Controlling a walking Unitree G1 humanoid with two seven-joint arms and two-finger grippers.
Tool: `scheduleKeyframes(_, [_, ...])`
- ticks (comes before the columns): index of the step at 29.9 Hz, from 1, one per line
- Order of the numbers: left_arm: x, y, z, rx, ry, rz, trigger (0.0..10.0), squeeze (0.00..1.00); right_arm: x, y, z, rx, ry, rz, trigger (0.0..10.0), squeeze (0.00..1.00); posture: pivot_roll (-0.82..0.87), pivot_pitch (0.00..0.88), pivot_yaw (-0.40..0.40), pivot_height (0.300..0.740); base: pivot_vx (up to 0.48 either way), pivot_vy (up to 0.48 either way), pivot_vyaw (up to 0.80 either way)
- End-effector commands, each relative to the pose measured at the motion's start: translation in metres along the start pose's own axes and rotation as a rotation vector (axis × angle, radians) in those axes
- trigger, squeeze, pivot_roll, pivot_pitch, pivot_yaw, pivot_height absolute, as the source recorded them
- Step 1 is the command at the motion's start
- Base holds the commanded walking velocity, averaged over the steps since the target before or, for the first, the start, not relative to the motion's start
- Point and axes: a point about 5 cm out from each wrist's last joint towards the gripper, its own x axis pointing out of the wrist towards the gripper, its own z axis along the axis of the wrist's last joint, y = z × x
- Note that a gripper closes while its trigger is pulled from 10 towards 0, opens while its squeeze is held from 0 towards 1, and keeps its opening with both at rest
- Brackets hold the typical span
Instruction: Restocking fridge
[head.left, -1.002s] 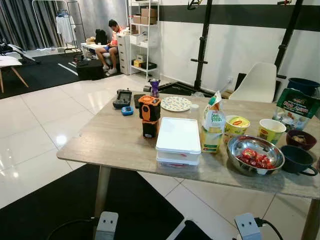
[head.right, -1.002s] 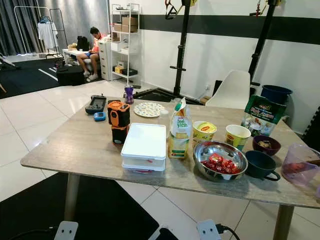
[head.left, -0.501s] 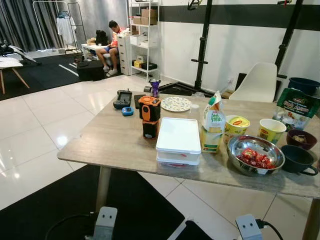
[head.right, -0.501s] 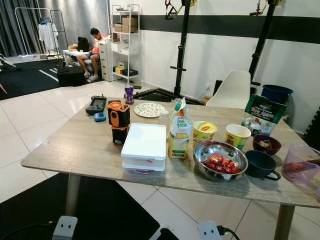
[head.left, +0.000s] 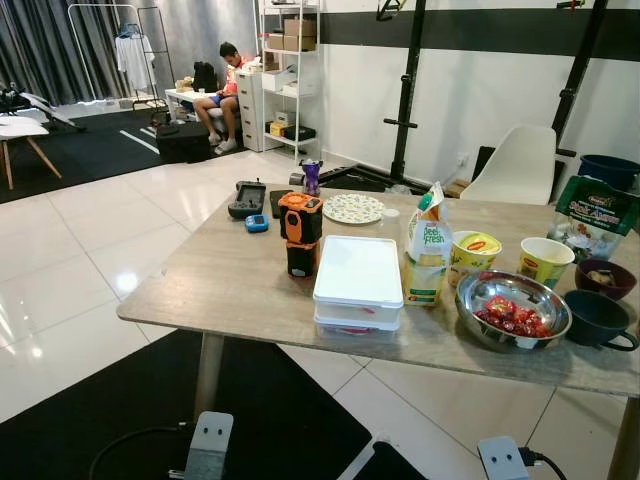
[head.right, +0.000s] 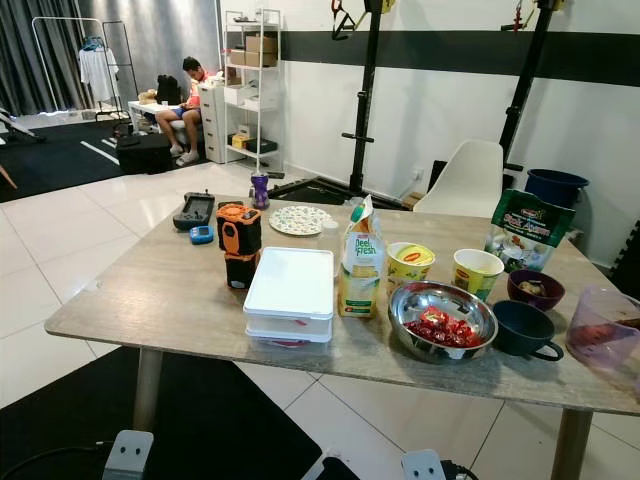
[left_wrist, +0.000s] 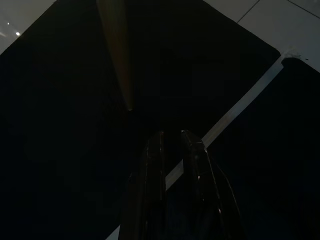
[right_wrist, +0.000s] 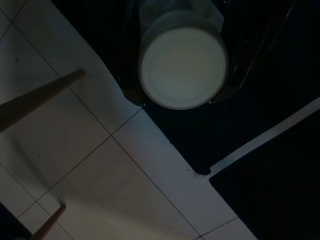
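my right gripper (right_wrist: 182, 65) is closed around a white round container (right_wrist: 182, 67) and hangs low over the floor, while my left gripper (left_wrist: 172, 142) hangs idle with fingers together. the milk carton (head.left: 427, 247) stands on the table (head.left: 230, 285) beside the white lidded box (head.left: 358, 280). i think the container may slip if i walk carelessly.
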Motion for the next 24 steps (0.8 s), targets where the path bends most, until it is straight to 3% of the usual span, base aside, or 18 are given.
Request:
scheduleKeyframes(1, [-0.002, 0.003, -0.008, 0.006, 0.03, 0.006, 10.0, 0.0, 0.001, 0.002, 0.002, 0.009, -0.001, -0.01, 10.0, 0.0, -0.02, 0.005, -0.014, 0.74, 0.0, 0.0, 0.0])
scheduleKeyframes(24, [-0.007, 0.003, -0.022, -0.021, 0.054, 0.016, 10.0, 0.0, 0.003, 0.003, 0.005, 0.013, -0.004, 0.005, 10.0, 0.0, 0.0, 0.056, -0.025, 0.74, 0.0, 0.0, 0.0])
